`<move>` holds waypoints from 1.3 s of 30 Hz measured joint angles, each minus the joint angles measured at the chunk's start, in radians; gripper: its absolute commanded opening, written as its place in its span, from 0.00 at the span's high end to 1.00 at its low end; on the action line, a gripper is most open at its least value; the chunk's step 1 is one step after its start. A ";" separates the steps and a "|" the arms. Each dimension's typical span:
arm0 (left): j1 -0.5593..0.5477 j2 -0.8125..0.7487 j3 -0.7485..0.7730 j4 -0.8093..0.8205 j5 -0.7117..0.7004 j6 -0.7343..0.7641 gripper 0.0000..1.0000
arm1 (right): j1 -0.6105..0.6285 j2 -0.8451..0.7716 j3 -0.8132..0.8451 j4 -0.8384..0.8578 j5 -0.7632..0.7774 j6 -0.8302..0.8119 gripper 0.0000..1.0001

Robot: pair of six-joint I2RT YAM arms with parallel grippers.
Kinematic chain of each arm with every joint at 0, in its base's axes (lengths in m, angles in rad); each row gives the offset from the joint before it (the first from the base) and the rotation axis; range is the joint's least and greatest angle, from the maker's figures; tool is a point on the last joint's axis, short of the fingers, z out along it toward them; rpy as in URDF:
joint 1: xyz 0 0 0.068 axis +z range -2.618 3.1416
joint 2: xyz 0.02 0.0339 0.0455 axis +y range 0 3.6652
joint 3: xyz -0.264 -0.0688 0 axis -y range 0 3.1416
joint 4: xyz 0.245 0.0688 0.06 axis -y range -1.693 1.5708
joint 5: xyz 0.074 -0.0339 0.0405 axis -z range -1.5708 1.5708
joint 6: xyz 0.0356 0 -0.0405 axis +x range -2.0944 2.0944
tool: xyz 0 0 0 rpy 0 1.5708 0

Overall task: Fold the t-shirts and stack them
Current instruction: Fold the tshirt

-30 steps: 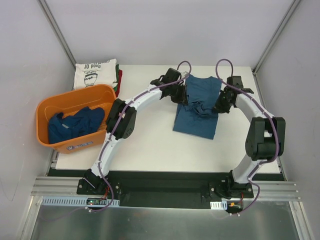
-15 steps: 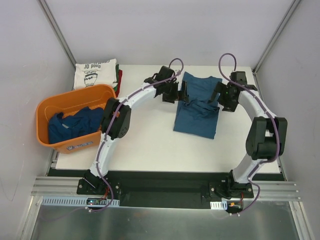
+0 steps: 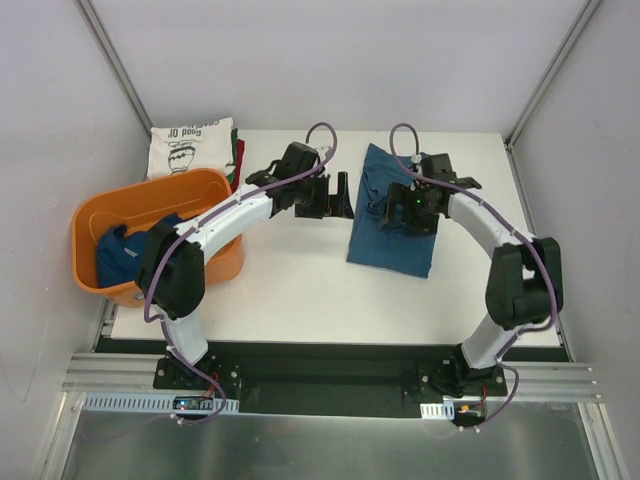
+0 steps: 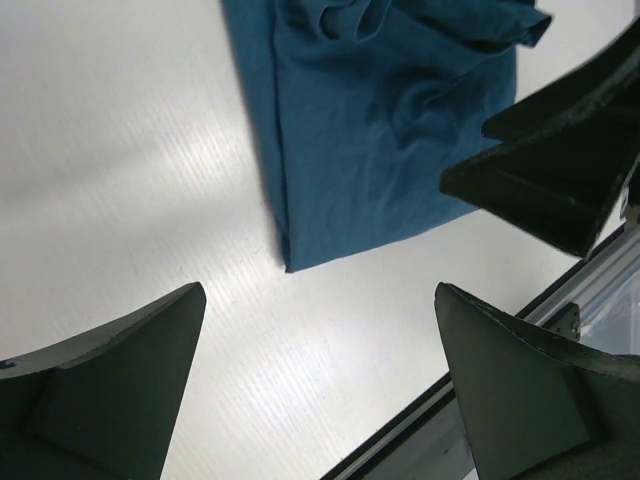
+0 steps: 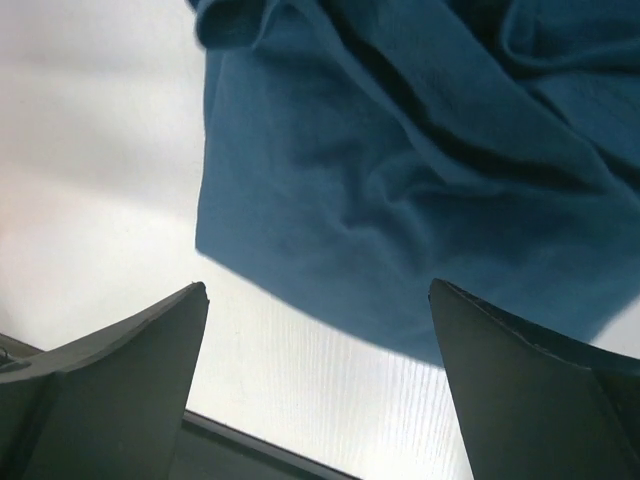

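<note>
- Tub [image 3: 100,212], orange, sits at the left edge of the table [image 3: 290,290]. It holds a loose heap of dark blue shirts [image 3: 125,255]. The left arm crosses above the tub's right end and hides part of the heap.
- Just behind the tub is a folded stack. The cream shirt [image 3: 190,145] is on top with its dark vase print facing up. The green and red edges [image 3: 238,152] show at the stack's right side.
- Right of the tub, left gripper [image 3: 343,197] is over bare table with its jaws spread wide and nothing between them. In the left wrist view the gripper [image 4: 318,300] frames white tabletop, and the cloth lies ahead of its fingers without touching them.
- Further right of the tub, one blue shirt [image 3: 395,245] lies flat on the table, folded to a rough rectangle.
  - Its left edge is a straight fold ending in a clean near corner [image 4: 380,130].
  - Its far part is bunched and wrinkled.
- Right gripper [image 3: 392,208], the item farthest from the tub, is above the middle of that shirt.
  - Its jaws are released and wide, gripping no cloth.
  - In the right wrist view the gripper [image 5: 318,290] has its fingers apart over the shirt's creased surface [image 5: 420,180], with the hem and a strip of table between them.
  - I cannot tell whether the fingers touch the cloth.
</note>
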 measured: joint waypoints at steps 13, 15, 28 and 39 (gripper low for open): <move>0.000 -0.001 -0.069 -0.018 0.003 -0.004 0.01 | 0.014 0.558 0.613 -0.058 0.071 -0.053 0.03; 0.000 0.000 -0.069 -0.017 0.004 -0.004 0.01 | 0.014 0.579 0.643 -0.062 0.071 -0.060 0.03; -0.002 0.125 -0.024 -0.013 0.029 -0.018 0.01 | 0.009 0.163 0.325 -0.039 0.103 -0.065 0.03; -0.034 0.277 0.043 -0.006 0.068 -0.032 0.32 | -0.219 -0.302 -0.289 0.033 0.041 0.045 0.03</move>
